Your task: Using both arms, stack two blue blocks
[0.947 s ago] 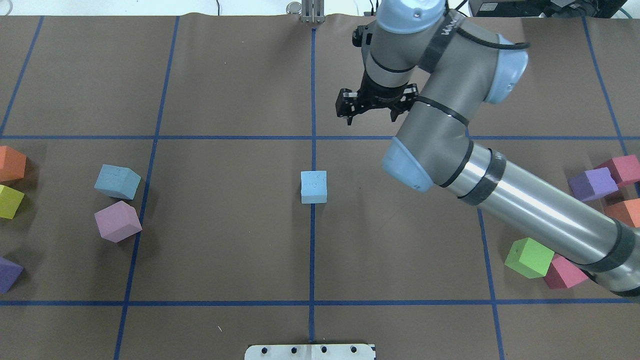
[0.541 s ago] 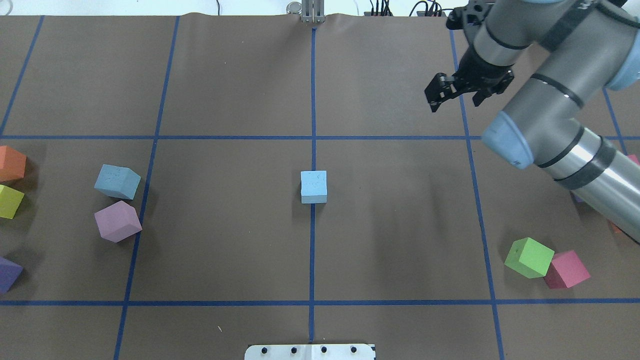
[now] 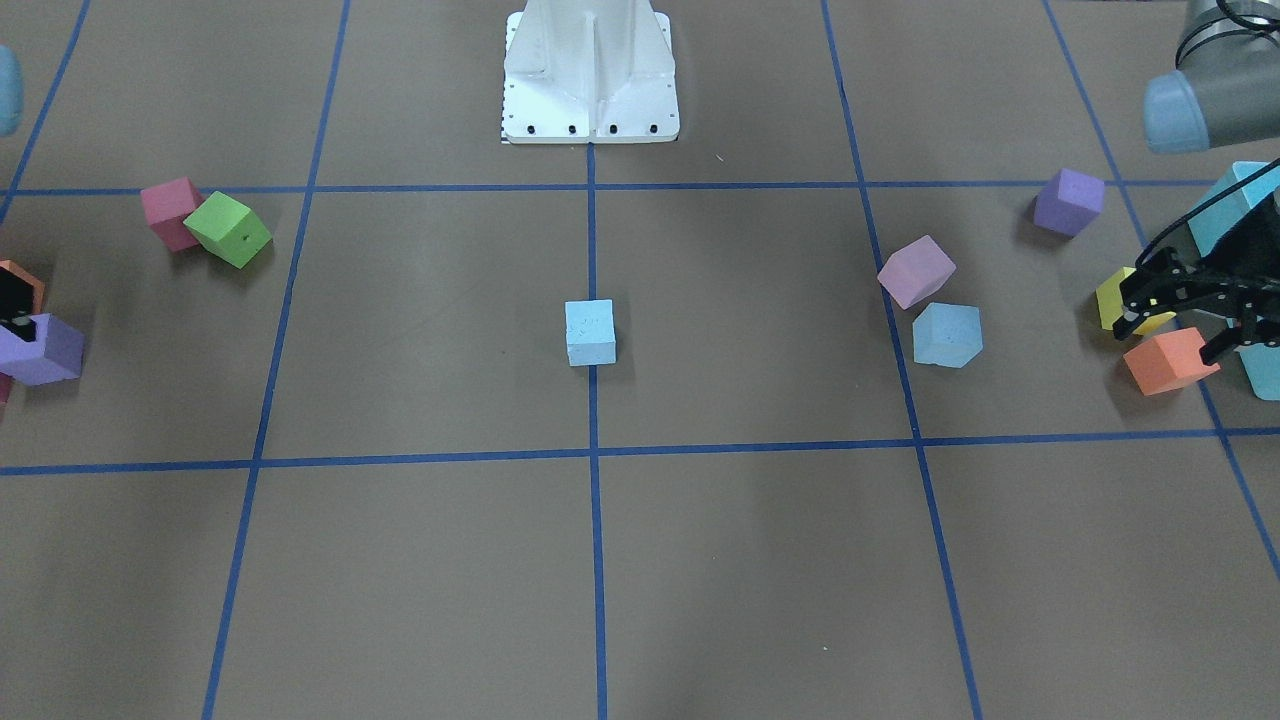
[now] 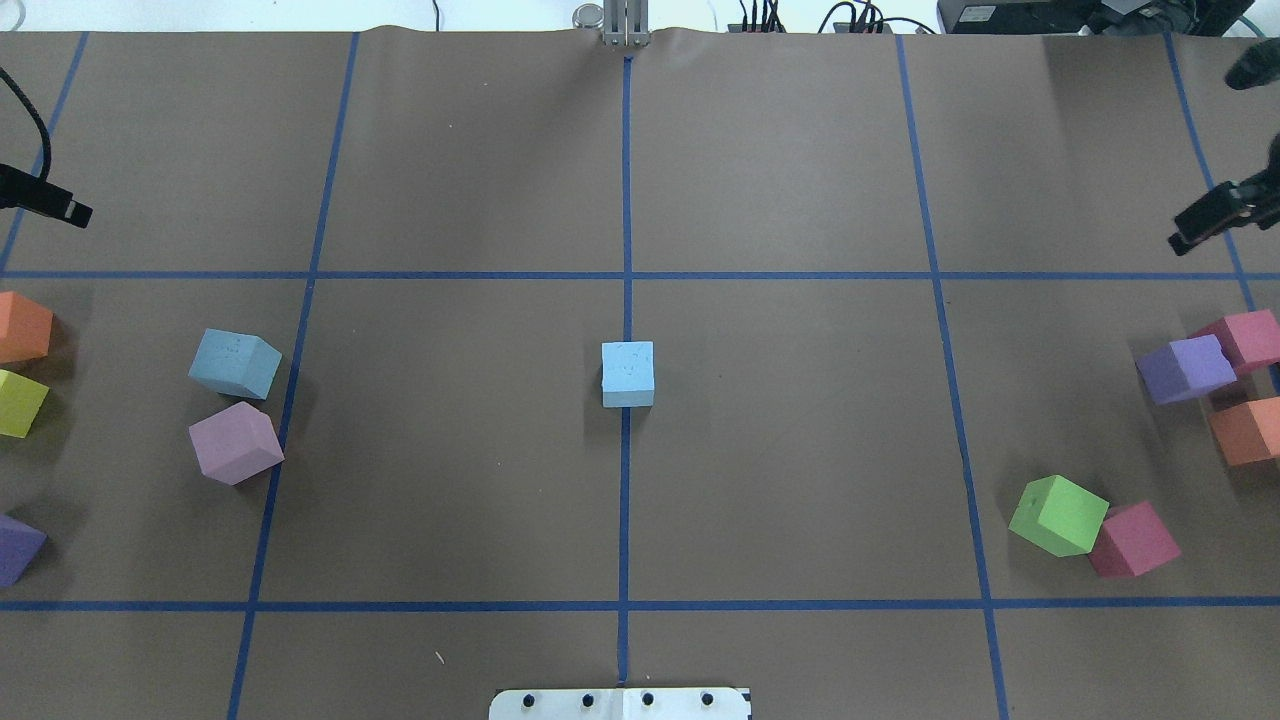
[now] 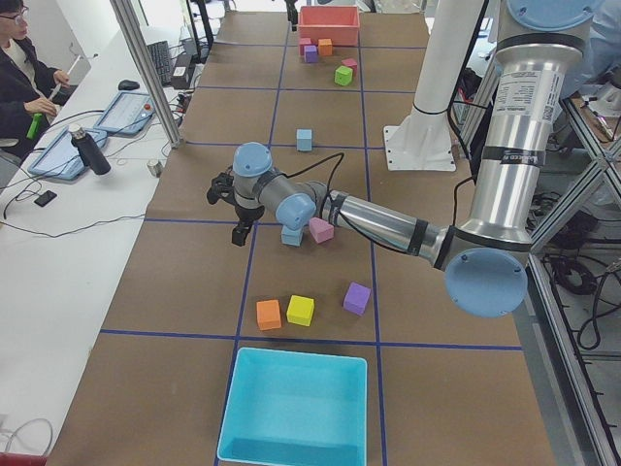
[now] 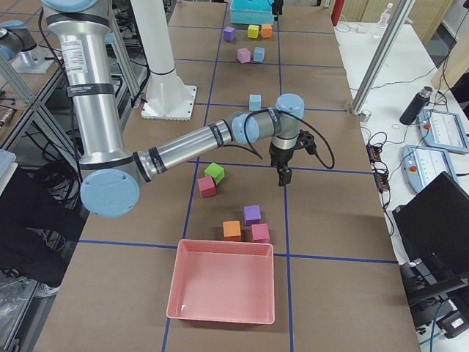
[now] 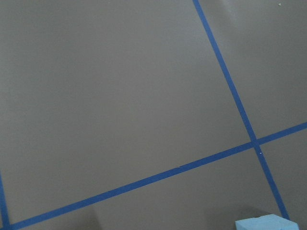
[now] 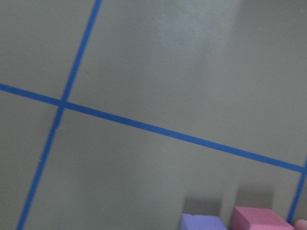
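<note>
Claws, two: my left claw (image 3: 1172,335) hangs spread and empty; my right claw (image 6: 281,176) is open too. Two pale sky-blue foam cubes lie well apart on the counter (image 4: 800,480): centre blue block (image 4: 627,373) on the midline tape (image 4: 626,200), left blue block (image 4: 234,363) just beside one mauve cube (image 4: 236,443).

**Brown table, blue grid, bright cubes**

The table (image 4: 450,150) is brown, gridded with blue tape (image 4: 624,500). The middle block (image 4: 628,372) and the left block (image 4: 233,363) are pale sky-blue. Others: a mauve cube (image 4: 236,442), a green cube (image 4: 1058,515), an orange cube (image 4: 22,327). The left arm (image 5: 378,219) is grey, capped light blue.
</note>
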Controlling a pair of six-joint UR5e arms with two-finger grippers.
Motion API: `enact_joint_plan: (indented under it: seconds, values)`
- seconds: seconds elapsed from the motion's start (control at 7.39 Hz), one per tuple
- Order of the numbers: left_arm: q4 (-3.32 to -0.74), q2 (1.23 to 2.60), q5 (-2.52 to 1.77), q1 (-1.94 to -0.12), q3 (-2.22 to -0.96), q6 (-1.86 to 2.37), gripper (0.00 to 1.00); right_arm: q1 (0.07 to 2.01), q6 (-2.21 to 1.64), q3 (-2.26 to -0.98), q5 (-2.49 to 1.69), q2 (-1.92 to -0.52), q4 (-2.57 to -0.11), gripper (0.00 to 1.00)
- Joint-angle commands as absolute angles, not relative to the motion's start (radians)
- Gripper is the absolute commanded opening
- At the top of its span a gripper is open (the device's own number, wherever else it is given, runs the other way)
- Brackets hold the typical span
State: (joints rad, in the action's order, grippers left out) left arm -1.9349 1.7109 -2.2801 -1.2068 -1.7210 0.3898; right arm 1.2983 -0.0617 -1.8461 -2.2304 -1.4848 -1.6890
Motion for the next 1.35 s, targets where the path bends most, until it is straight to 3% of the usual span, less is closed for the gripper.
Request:
enact_joint_plan:
  seconds: [0.0, 0.54, 1.22]
  values:
    - [-1.937, 1.732, -2.203, -1.107, -1.727, 0.495, 1.00, 1.469, 0.153, -1.851, -2.233, -1.655, -1.687, 1.00]
    - [-1.944, 1.732, -2.090, -0.915, -1.735, 0.630, 0.99, 1.489, 0.153, -1.858, -2.233, -1.695, -1.677, 1.00]
    - [-1.944, 1.723, -2.083, -0.850, -1.726, 0.659, 0.99, 1.488, 0.140, -1.853, -2.235, -1.692, -1.677, 1.00]
